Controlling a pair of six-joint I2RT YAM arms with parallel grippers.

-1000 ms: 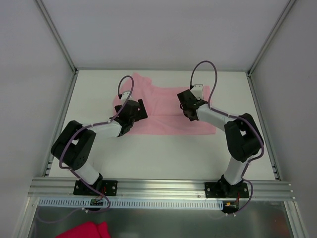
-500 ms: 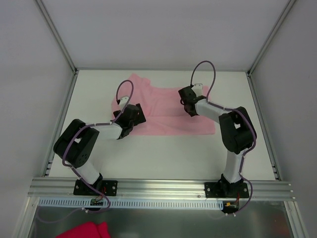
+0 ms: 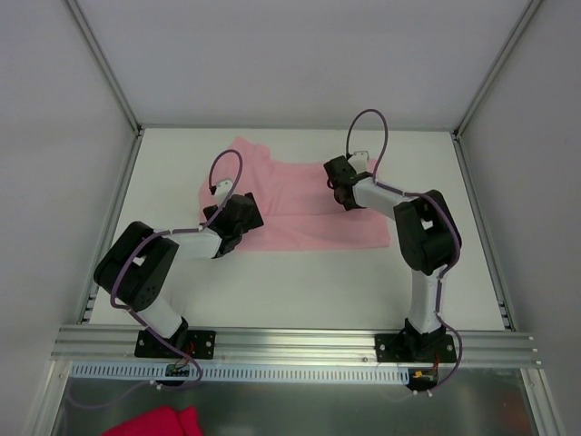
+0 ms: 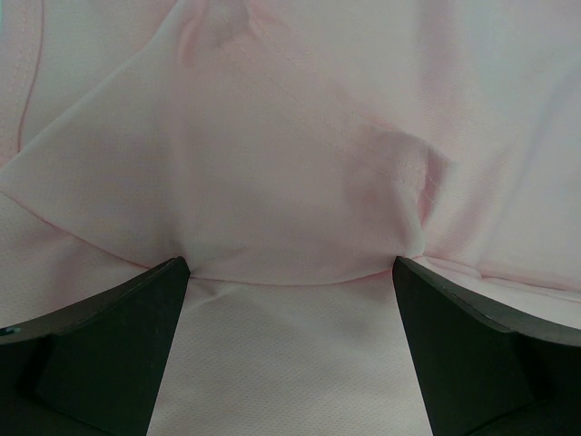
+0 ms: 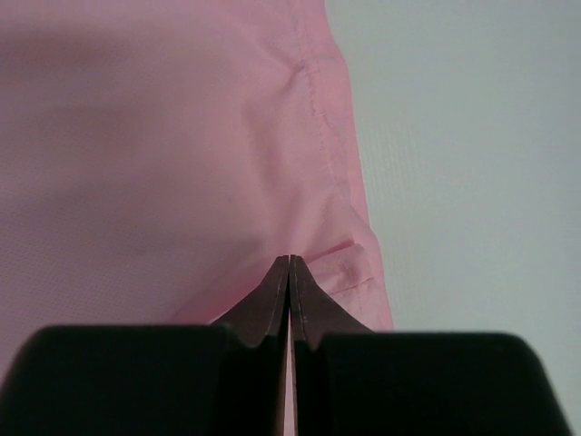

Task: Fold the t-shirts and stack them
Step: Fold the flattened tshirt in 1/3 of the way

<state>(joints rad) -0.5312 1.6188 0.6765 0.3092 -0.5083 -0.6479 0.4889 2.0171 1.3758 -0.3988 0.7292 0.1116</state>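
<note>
Pale pink short-sleeved t-shirt of thin soft fabric (image 3: 309, 213) lay spread, partly rumpled, on the far half of the white table (image 3: 300, 282) in the overhead view, with the left gripper (image 3: 238, 211) over its left portion and the right gripper (image 3: 340, 182) over its upper right portion. The left wrist view showed the left gripper (image 4: 290, 268) gaping fully, both dark fingers set down on the t-shirt (image 4: 290, 154) and straddling a curved folded edge, holding nothing. The right wrist view showed the right gripper (image 5: 289, 265) closed tight, apparently pinching a small pucker of the t-shirt (image 5: 163, 136) just inside its stitched hem, with bare table (image 5: 472, 136) beside it. Such a shallow bite so near the edge could slip free under tension. The left fingers, resting on the cloth, could also pin or drag it, leaving the fold skewed or bunched.
</note>
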